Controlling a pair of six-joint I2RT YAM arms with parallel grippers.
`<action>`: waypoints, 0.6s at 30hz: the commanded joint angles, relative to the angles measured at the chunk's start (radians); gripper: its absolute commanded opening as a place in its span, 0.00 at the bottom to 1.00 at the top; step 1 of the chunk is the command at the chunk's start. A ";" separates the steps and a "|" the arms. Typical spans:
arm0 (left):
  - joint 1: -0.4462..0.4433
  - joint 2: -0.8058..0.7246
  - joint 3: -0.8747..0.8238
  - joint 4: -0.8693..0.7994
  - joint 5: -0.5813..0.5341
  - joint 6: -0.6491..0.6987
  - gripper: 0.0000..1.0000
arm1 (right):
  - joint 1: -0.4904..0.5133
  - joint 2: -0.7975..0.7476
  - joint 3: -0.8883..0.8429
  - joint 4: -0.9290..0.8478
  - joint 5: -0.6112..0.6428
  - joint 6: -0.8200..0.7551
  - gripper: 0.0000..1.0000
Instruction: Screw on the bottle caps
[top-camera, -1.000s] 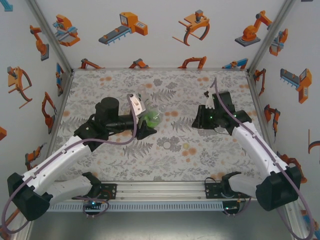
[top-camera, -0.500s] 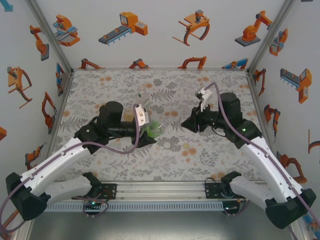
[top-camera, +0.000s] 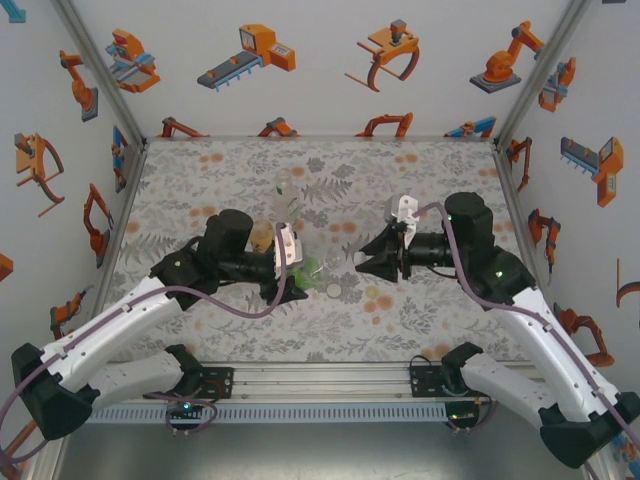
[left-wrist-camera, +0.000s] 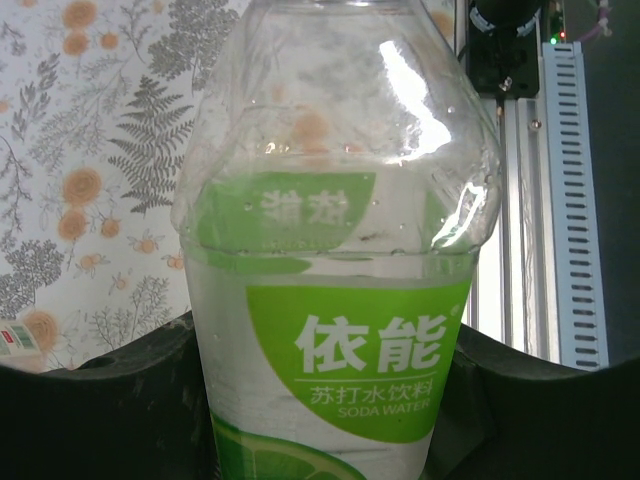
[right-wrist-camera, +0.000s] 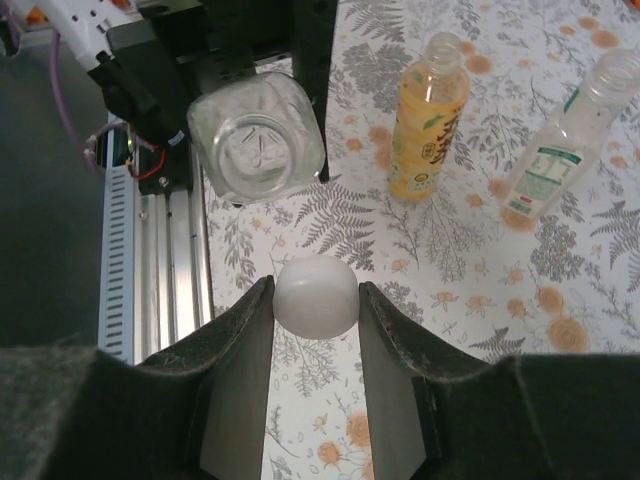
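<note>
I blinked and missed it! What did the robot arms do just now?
The right gripper, shut on a white cap, swung toward the middle and the near side. The left gripper carried the green bottle nearer too, so the two now face each other. Both grips held; the yellow bottle and clear bottle stayed standing.

I see a counter (top-camera: 200, 170) covered in a grey fern-and-flower print scattered with orange blossoms. White walls (top-camera: 320, 100) enclose it on three sides, dotted with orange and blue cartoon drawings of industrial machines (top-camera: 248, 55). Silver metal posts (top-camera: 100, 70) rise at the back corners. A grooved aluminium rail (top-camera: 320, 378) lies along the counter's near edge, with a white slotted strip (top-camera: 320, 412) just in front of it.
</note>
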 joint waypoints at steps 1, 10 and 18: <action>-0.010 0.002 0.038 -0.048 -0.005 0.048 0.00 | 0.014 -0.022 0.035 -0.023 -0.071 -0.106 0.04; -0.031 0.028 0.095 -0.134 0.003 0.080 0.00 | 0.048 -0.007 0.037 -0.003 -0.111 -0.147 0.03; -0.037 0.033 0.129 -0.199 0.019 0.101 0.00 | 0.099 0.021 0.053 0.012 -0.108 -0.146 0.02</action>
